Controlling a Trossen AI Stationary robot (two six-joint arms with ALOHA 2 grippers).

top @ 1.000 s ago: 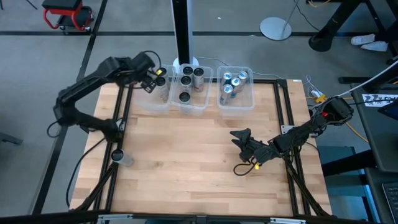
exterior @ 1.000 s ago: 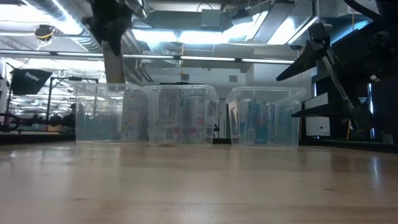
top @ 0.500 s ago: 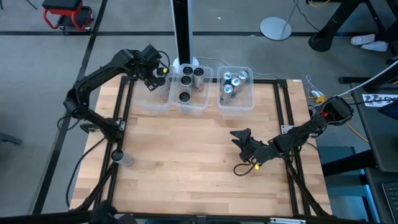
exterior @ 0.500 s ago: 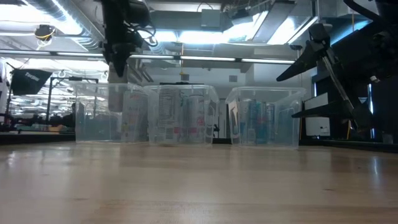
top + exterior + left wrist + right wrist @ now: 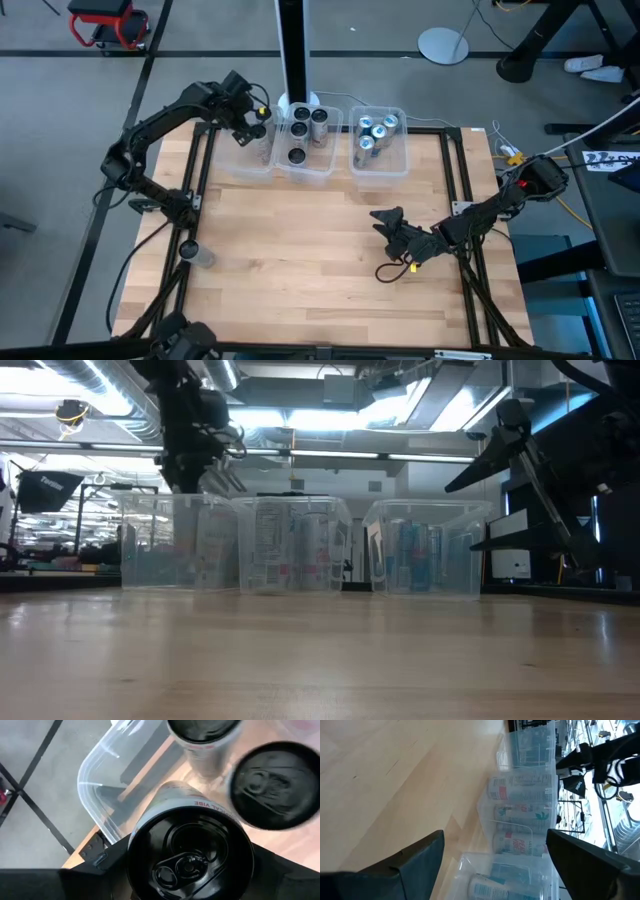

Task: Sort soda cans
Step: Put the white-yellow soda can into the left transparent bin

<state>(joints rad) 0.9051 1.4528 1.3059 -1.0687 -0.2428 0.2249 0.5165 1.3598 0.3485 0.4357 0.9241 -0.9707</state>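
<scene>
Dark-topped soda can (image 5: 190,855) in left end effector (image 5: 252,122)

My left pincer (image 5: 190,870) is clamped round a silver can with a dark top (image 5: 189,851), holding it upright over the leftmost clear bin (image 5: 248,158), pull-tab facing up. Four more dark-topped cans (image 5: 297,130) stand upright in the middle bin (image 5: 318,170). The teal-topped cans (image 5: 368,135) stand packed together in the right bin (image 5: 385,165), and one more silver can (image 5: 197,254) stands upright near the desk's left edge.
</scene>
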